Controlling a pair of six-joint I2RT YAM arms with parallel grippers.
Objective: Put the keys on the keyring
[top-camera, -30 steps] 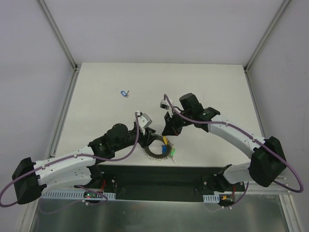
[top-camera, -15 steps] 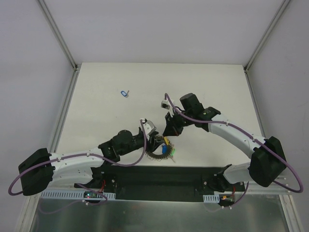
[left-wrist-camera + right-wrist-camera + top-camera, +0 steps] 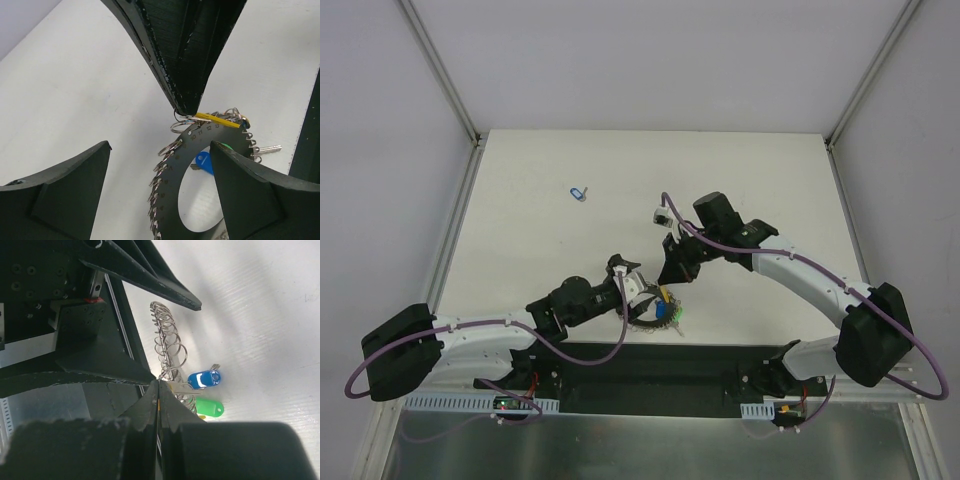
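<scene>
The keyring (image 3: 172, 192) is a flat grey disc edged with wire loops (image 3: 167, 340), held up by my right gripper over the table's near edge (image 3: 642, 322). A blue-tagged key (image 3: 204, 162) and a green-tagged key (image 3: 209, 408) hang on it. My right gripper (image 3: 157, 384) is shut on a yellow-tagged key (image 3: 215, 118), held at the ring's far rim among the loops. My left gripper (image 3: 160, 146) is open and low over the ring, one finger (image 3: 55, 200) to its left and the other finger (image 3: 250, 195) above its right part, touching nothing. Another blue-tagged key (image 3: 578, 192) lies alone far back left.
The black mounting bar (image 3: 650, 365) runs in front of the ring at the table's near edge. The two grippers are very close over the ring, my right gripper's tip (image 3: 672, 278) just beyond the left gripper (image 3: 638, 290). White walls and metal posts (image 3: 445, 75) enclose the table.
My left gripper has opened wide and shifted lower, over the ring. The right gripper has stayed shut at the ring's rim, hardly moving.
</scene>
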